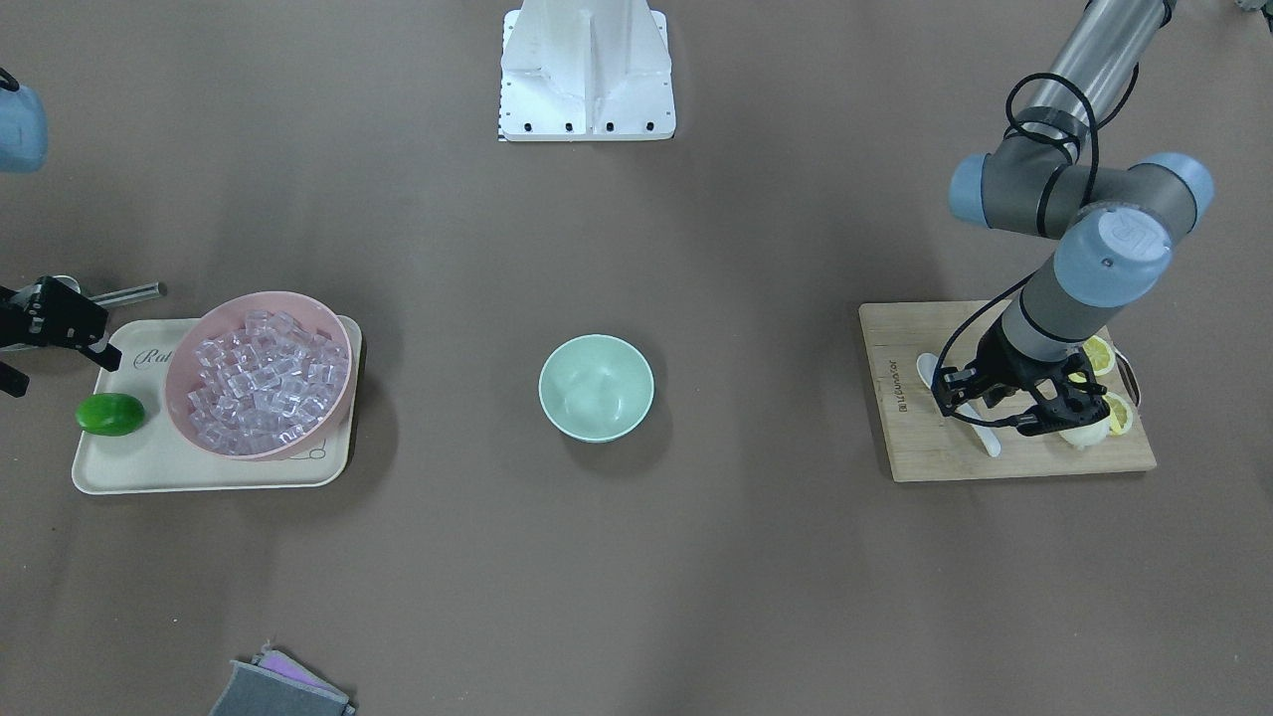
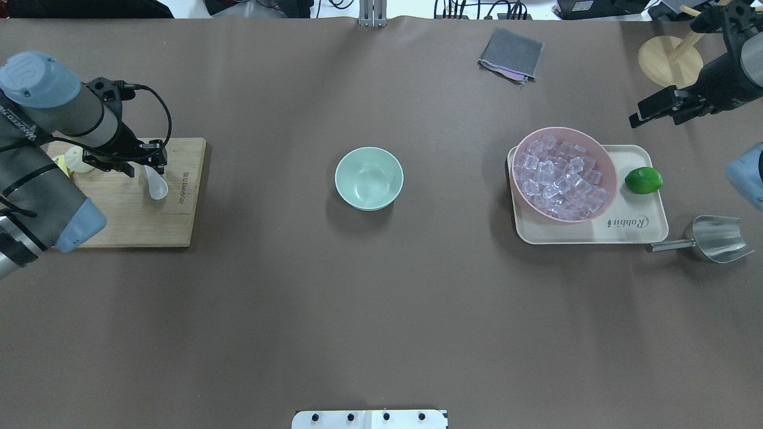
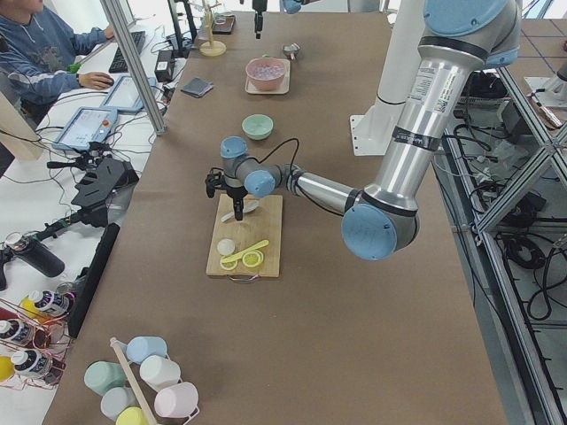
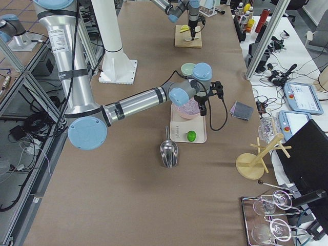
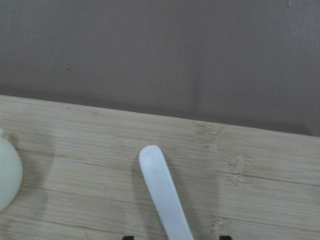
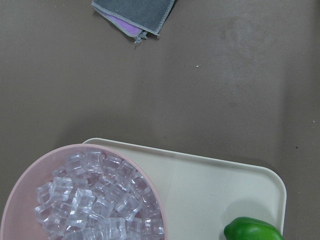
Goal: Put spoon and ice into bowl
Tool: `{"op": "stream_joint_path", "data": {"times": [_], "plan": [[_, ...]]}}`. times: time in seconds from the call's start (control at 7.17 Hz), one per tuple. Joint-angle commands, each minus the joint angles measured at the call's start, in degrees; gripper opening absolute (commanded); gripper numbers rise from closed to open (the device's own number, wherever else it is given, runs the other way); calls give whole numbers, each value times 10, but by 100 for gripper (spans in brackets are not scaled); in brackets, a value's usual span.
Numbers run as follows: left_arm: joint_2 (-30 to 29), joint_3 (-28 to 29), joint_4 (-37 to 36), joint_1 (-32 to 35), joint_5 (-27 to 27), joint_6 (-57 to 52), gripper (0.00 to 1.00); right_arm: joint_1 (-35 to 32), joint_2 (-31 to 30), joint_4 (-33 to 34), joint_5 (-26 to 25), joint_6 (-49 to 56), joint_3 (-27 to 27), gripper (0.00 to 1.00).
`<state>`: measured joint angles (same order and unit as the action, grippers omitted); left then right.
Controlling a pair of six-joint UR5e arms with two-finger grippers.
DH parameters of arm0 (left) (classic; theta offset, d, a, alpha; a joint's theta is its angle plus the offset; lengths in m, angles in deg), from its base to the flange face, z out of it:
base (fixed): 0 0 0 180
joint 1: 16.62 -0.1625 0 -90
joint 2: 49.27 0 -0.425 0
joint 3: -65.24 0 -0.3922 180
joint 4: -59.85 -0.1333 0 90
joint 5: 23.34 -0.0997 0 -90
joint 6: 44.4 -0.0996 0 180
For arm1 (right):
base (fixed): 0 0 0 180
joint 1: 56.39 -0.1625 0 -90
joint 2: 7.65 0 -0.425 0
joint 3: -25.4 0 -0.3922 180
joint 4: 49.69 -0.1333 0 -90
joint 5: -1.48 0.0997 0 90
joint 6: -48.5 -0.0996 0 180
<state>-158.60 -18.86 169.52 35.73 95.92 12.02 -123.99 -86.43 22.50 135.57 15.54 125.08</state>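
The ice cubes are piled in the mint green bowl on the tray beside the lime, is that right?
No. The ice cubes are piled in the pink bowl on the tray beside the lime; the overhead exterior view shows it. The mint-green bowl stands empty off the tray.

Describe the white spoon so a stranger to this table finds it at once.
Find the wooden cutting board at the table's end on the robot's left. On its side toward the green bowl lies the spoon. It is short, glossy and white, unlike the yellow lemon pieces and the long yellow spoon beside it.
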Motion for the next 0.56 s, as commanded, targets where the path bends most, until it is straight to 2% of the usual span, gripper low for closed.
{"op": "stream_joint_path", "data": {"times": [0.0,0.42], "plan": [[1,1,0,-1,0,0,0,0,-2,0,1,0,1,99],[-9,-16,-3,-1,3,-2,0,-1,-6,0,0,0,4,99]]}}
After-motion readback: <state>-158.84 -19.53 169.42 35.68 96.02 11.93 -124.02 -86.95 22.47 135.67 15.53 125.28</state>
